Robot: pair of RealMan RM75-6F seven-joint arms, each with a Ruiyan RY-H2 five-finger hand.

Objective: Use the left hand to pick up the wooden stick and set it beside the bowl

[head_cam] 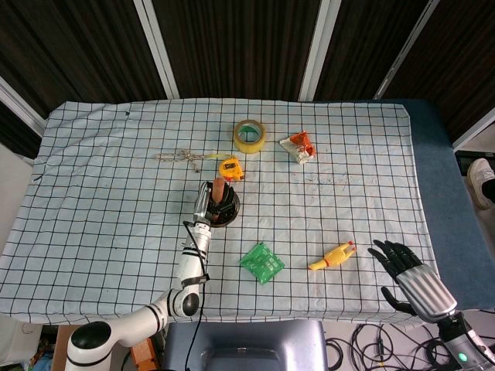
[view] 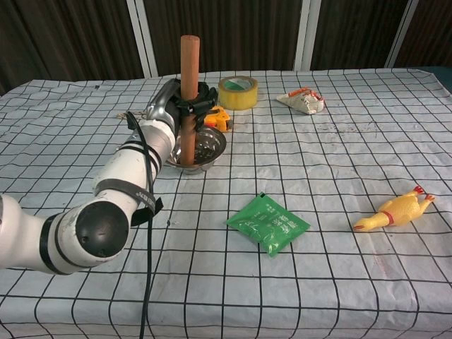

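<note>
The wooden stick (view: 188,70) stands upright, a brown rod with its lower end at the front left of the steel bowl (view: 215,143). Whether that end rests inside the bowl or against its rim I cannot tell. My left hand (view: 185,106) grips the stick around its middle, directly above the bowl. From the head view the stick's top (head_cam: 219,184) shows end-on, with the left hand (head_cam: 220,205) covering most of the bowl. My right hand (head_cam: 405,272) hovers off the table's front right corner, fingers spread and holding nothing.
A yellow tape roll (view: 238,92) and a yellow tape measure (view: 215,116) lie just behind the bowl. An orange-white packet (view: 302,100) sits at the back right. A green packet (view: 268,224) and a rubber chicken (view: 395,210) lie nearer the front. A string (head_cam: 182,157) lies back left.
</note>
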